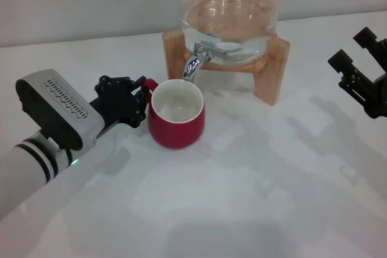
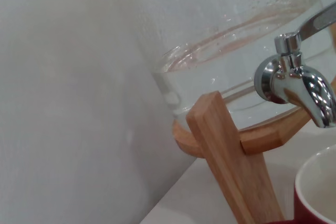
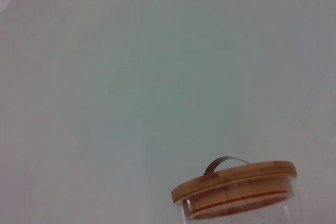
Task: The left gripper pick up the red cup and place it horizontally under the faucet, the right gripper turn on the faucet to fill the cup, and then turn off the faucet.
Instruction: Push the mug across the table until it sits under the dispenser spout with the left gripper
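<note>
The red cup (image 1: 177,115) is upright with its white inside facing up, its rim just below and in front of the faucet (image 1: 195,61). My left gripper (image 1: 140,98) is at the cup's left side, shut on its small red handle. In the left wrist view the chrome faucet (image 2: 296,85) hangs above the cup's rim (image 2: 315,192). My right gripper (image 1: 355,49) is open and empty at the far right, well away from the faucet's lever.
The glass water dispenser (image 1: 230,13) stands on a wooden stand (image 1: 272,70) at the back of the white table (image 1: 242,197). Its wooden lid (image 3: 233,182) shows in the right wrist view. A pale wall lies behind.
</note>
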`<state>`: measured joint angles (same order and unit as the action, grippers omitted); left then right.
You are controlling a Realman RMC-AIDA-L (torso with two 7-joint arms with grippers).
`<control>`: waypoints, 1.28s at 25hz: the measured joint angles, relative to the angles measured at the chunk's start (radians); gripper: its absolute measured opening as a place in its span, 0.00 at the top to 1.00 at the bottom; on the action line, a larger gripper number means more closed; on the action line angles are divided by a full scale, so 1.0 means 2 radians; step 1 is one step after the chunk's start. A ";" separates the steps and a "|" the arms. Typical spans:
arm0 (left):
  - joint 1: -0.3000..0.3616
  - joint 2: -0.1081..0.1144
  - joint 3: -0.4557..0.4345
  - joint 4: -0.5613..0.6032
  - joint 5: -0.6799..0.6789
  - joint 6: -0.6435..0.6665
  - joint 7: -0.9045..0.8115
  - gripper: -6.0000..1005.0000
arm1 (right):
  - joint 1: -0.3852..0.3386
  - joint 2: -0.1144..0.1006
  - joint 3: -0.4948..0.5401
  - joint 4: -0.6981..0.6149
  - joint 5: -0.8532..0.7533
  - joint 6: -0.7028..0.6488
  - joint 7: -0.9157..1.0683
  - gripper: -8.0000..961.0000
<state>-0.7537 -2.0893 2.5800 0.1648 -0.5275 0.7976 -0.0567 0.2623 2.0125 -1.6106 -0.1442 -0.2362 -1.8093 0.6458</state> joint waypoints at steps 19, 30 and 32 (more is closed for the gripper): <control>-0.003 0.001 -0.008 0.005 0.003 0.001 0.003 0.90 | 0.000 0.000 0.000 0.000 0.000 -0.002 0.000 0.14; -0.001 0.000 -0.008 0.006 0.004 0.001 0.012 0.89 | 0.000 0.000 0.000 0.000 0.000 -0.002 0.000 0.14; 0.000 0.000 -0.008 0.006 0.004 0.001 0.013 0.89 | 0.000 0.000 0.000 0.000 0.000 -0.002 0.000 0.14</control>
<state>-0.7534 -2.0893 2.5647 0.1765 -0.5201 0.7993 -0.0314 0.2623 2.0126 -1.6106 -0.1444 -0.2362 -1.8132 0.6458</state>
